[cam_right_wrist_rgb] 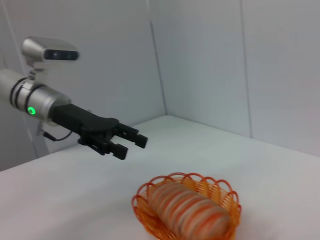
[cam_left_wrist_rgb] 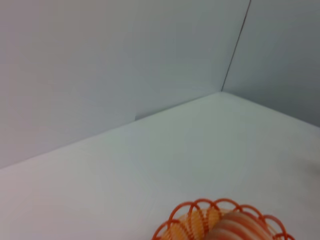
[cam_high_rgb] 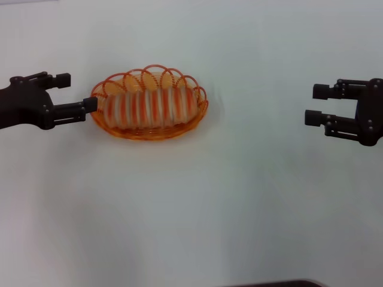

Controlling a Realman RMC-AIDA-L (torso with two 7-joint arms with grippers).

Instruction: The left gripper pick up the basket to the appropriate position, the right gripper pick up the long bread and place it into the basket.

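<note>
With the bread (cam_high_rgb: 149, 107) already lying lengthwise inside the basket (cam_high_rgb: 192, 122), the placing looks done, and I would judge the job to be at its close. The basket sits on the white surface (cam_high_rgb: 197, 215), toward the far left of the working area, with the loaf resting between its looped wire walls.

On the left, the left hand (cam_high_rgb: 76, 95) hangs at the basket's left end, its fingers apart; the nearer fingertip seems to reach the rim, though I cannot tell whether it touches. From the right wrist view it looks to stand a little above and behind the basket, holding nothing.

Well off to the right, the right hand (cam_high_rgb: 316, 104) hovers over bare surface, fingers spread and empty.

If anything remains, my guess is that both arms only need to draw back without nudging the basket; the left one calls for the most care, being so close to the rim.

I can read no brand, label or writing anywhere.
</note>
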